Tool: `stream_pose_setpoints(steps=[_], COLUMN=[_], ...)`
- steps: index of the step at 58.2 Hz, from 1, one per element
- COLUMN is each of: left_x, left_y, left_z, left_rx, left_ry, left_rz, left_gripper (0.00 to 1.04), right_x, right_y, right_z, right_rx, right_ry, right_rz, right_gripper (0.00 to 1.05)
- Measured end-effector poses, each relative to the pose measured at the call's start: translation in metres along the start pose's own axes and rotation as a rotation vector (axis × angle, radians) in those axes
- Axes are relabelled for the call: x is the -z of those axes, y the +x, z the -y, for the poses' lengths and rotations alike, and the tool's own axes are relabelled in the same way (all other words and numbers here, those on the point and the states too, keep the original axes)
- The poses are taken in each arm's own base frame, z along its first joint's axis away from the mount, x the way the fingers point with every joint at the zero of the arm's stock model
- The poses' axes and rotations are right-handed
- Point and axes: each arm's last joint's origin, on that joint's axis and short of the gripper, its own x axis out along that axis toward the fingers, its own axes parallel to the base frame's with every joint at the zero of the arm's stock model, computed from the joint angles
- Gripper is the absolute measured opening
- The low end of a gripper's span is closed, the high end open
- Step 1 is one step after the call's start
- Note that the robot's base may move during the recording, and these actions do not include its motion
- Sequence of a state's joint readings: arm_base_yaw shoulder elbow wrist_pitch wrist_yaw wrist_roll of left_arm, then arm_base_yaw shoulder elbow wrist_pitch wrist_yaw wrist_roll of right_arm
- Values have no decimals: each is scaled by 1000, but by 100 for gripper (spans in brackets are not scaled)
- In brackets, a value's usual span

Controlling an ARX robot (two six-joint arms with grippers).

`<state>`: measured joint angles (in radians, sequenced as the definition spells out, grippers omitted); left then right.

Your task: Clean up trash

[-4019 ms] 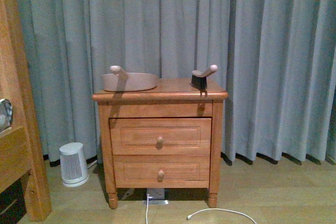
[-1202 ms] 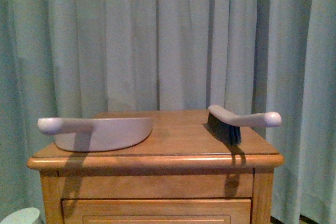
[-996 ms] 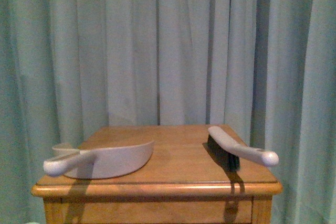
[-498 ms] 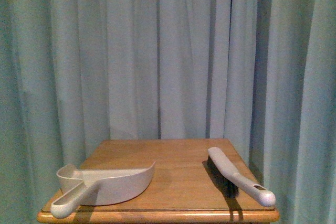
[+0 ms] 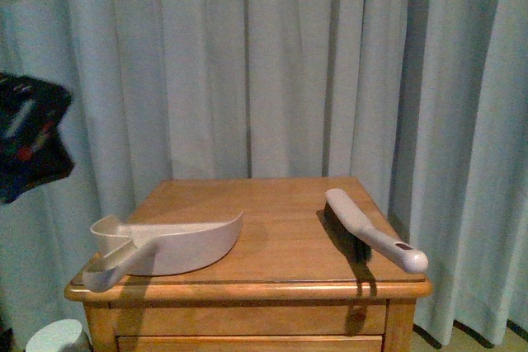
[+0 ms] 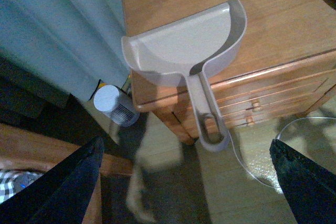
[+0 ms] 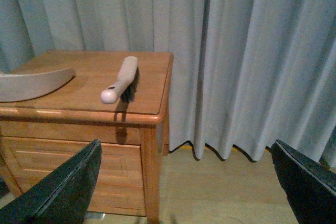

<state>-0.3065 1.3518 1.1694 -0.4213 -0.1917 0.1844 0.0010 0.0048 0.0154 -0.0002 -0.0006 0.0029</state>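
No trash shows in any view. A beige dustpan [image 5: 173, 245] lies on the left of the wooden nightstand [image 5: 272, 212], its handle sticking out over the front edge. A beige hand brush [image 5: 363, 228] lies on the right side. In the left wrist view my left gripper [image 6: 185, 140] hangs open above the floor in front of the nightstand, just off the dustpan [image 6: 184, 51] handle. My right gripper [image 7: 186, 142] is open with nothing in it, to the right of the nightstand, with the brush [image 7: 121, 80] further off.
Grey curtains [image 5: 272, 63] hang right behind the nightstand. A small white heater [image 6: 115, 106] stands on the floor at its left, next to a wooden bed frame [image 6: 52, 153]. A white cable [image 6: 252, 166] lies on the floor. A dark blurred object [image 5: 29, 138] shows at the left edge.
The front view has closed in on the nightstand and risen, so its top now shows from above. A dark object has come in at the left edge. Dustpan and brush lie as before.
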Motion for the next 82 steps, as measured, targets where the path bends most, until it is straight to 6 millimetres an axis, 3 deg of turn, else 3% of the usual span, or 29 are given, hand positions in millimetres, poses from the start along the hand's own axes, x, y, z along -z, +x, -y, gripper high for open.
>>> stream_pose_setpoints(steps=[12, 30, 61, 82], left_x=[-26, -10, 14, 27], left_y=[47, 105, 147, 163], left_z=[31, 34, 33, 29], left_rx=[17, -30, -26, -34], left_ry=[-9, -52, -79, -87], left_rz=[-96, -223, -285, -309], left_gripper=[97, 97, 97, 97], right_x=[0, 0, 0, 0], right_y=[0, 0, 0, 0], right_z=[0, 0, 0, 0], right_rx=[0, 0, 0, 0], right_ry=[0, 0, 0, 0], right_rz=[0, 0, 0, 0], right_gripper=[97, 97, 97, 97])
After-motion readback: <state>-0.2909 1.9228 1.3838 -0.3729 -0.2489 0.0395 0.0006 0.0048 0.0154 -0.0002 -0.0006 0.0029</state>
